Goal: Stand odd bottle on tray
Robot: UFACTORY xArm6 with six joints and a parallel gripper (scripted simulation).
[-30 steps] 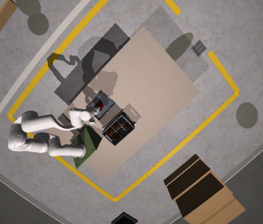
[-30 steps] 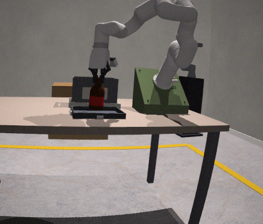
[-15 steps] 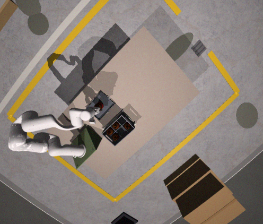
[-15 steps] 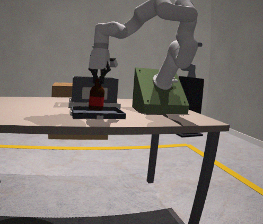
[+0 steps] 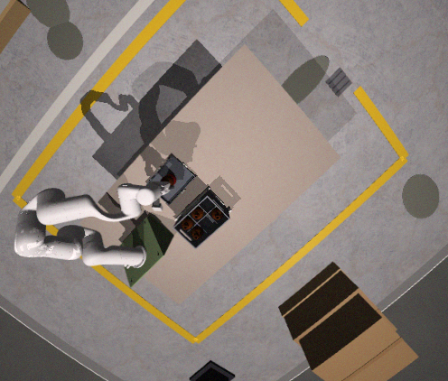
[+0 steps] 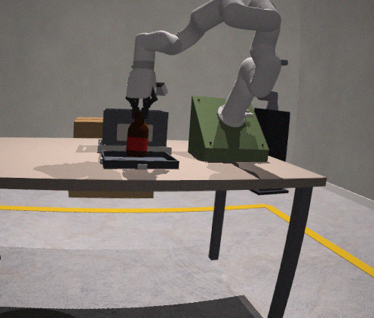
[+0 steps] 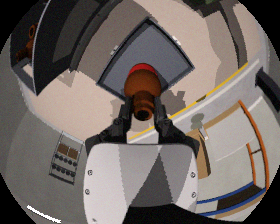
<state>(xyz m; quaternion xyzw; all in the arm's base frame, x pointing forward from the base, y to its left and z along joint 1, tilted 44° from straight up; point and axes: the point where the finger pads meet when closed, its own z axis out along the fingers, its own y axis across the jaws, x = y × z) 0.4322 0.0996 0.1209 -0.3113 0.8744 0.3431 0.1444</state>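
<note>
A brown bottle with a red label point(image 5: 170, 180) point(image 6: 137, 145) point(image 7: 142, 86) is upright within the outline of the tray point(image 5: 183, 175) point(image 6: 164, 164) point(image 7: 167, 52). Its base is at or just above the tray floor; contact cannot be told. My gripper point(image 6: 140, 114) point(image 7: 143, 103) is shut on this bottle's neck from above. The dark crate point(image 5: 208, 226) point(image 6: 110, 132) point(image 7: 50, 55) stands beside the tray, level, and holds several brown bottles, seen from above in the top view. Their necks are too small there to compare.
The green sloped arm mount point(image 5: 148, 236) point(image 6: 216, 132) stands near the tray and crate, on the arm's side. The tray has a low raised rim, and the crate's tall wall rises close to it. The table point(image 5: 259, 135) point(image 6: 13, 158) carries them all.
</note>
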